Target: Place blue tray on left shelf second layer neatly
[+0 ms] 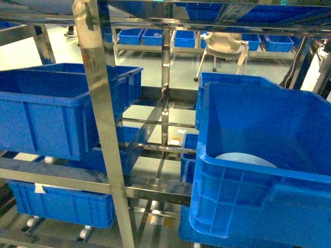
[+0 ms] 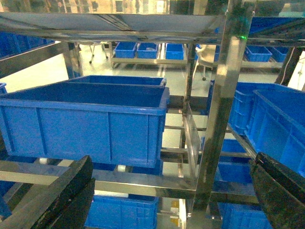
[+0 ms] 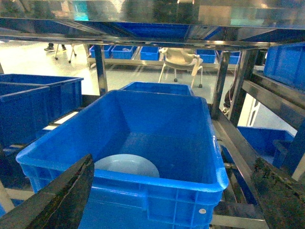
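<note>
Stainless-steel uprights and rails of the left shelf (image 1: 103, 119) are seen at the left, carrying a dark-blue crate (image 1: 46, 111). To the right, the blue tray (image 3: 126, 167) is lain flat inside a second crate (image 3: 143, 143). Both grippers' jaws are spread wide, nothing held.

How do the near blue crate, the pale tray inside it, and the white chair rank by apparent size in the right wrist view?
1. Near blue crate, largest.
2. Pale blue tray.
3. White chair, looks smallest, but it stands far back, so distance shrinks it.
</note>
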